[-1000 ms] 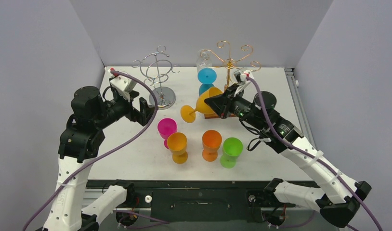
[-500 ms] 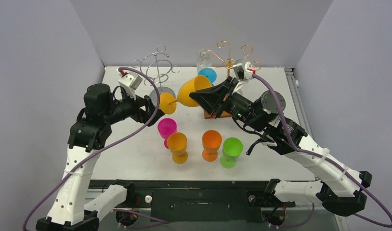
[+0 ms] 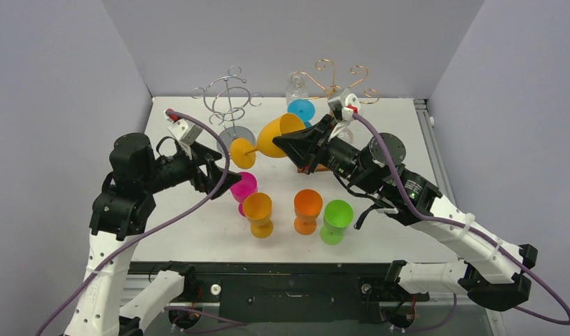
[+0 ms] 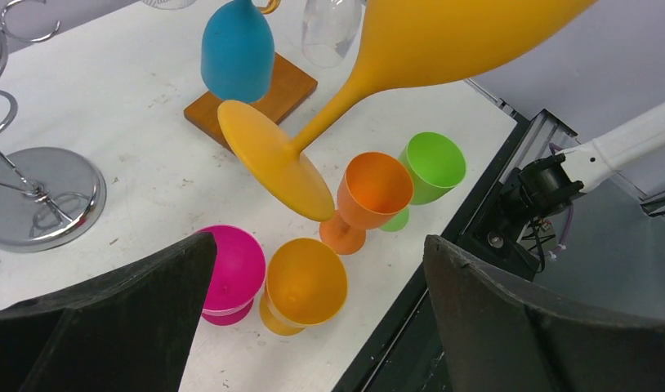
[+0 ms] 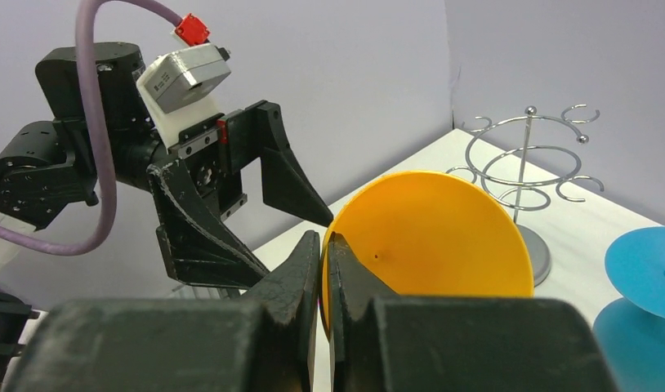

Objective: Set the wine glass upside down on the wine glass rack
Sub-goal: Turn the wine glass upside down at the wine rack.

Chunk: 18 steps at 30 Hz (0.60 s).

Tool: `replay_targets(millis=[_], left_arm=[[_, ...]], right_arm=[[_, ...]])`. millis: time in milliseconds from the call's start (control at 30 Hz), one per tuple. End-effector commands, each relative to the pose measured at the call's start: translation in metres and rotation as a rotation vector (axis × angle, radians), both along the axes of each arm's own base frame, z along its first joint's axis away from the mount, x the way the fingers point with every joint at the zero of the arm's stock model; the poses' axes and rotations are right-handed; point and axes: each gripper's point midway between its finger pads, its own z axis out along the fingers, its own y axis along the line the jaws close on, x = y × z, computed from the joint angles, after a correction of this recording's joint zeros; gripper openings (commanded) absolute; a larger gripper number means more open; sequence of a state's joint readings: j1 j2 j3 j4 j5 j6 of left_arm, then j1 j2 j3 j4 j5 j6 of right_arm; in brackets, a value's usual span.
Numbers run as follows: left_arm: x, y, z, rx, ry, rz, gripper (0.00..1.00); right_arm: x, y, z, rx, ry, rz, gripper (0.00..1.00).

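One yellow wine glass (image 3: 272, 131) hangs in right end effector (image 5: 323, 245).

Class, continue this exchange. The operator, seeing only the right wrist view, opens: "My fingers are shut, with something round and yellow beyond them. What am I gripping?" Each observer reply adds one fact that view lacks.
Observer: The top view shows the right gripper shut on the bowl of the yellow wine glass, held on its side.
Operator: Does the left gripper touch it?
Observer: No; in the left wrist view its foot hangs ahead of the open fingers, untouched.
Operator: Where is the copper rack?
Observer: Beyond your wrist at the far edge, a blue glass hanging upside down on it.
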<state>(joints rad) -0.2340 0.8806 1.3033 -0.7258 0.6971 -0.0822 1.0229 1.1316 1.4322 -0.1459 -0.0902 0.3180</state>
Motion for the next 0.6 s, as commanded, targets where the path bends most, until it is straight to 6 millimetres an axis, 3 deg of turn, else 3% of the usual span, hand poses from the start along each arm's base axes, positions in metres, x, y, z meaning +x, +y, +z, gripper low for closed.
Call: replay_targets(millis=[0,100,267,333,433,467,567], left_arm=[[0.006,-0.006,0.012,-0.038,-0.042,-0.017,0.96],[0.019,-0.006,0.009,-0.052,0.006,0.022,1.0],[0.029,-0.01,0.009,-0.062,0.065,0.027,0.76],[0.03,-0.011,0.009,-0.066,0.074,0.016,0.61],[0.032,-0.01,0.012,-0.07,0.07,0.019,0.25],[0.033,-0.008,0.014,-0.069,0.063,0.023,0.19],[0.037,-0.002,0.022,-0.052,0.024,0.049,0.09]], right_arm=[[-0.007,0.006,0.016,0.048,-0.038,0.026,0.0],[-0.014,0.016,0.016,0.049,-0.037,0.05,0.0],[-0.022,0.021,0.017,0.044,-0.057,0.048,0.0],[-0.024,0.02,0.017,0.043,-0.072,0.041,0.0],[-0.027,0.021,0.014,0.036,-0.081,0.037,0.0],[-0.027,0.02,0.011,0.029,-0.08,0.036,0.0],[-0.02,0.016,-0.001,-0.003,-0.055,-0.008,0.22]])
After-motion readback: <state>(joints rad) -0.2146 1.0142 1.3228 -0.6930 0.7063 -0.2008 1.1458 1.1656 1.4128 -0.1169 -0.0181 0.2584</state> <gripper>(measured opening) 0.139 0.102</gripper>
